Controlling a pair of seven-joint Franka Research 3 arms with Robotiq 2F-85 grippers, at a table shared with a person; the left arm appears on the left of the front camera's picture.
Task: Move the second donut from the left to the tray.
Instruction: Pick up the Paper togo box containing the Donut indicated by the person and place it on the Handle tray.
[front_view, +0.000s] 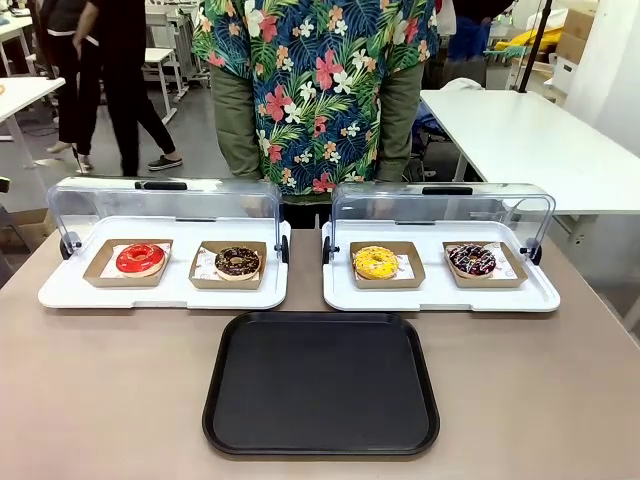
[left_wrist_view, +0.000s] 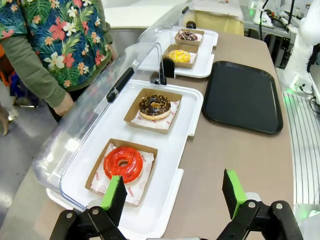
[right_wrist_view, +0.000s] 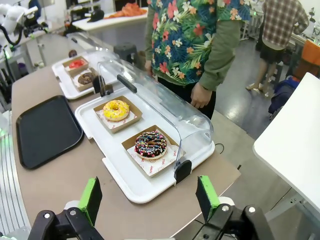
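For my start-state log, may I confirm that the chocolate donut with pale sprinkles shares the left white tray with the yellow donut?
Not quite: the front view shows the chocolate donut sharing the left white tray with the red donut.

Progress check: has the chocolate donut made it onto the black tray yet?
Not yet. Done: the clear lid over the chocolate donut stands open. In hand: nothing; the left gripper and right gripper are open and empty. Left: the whole move, as the donut sits in its cardboard holder and the black tray is bare.
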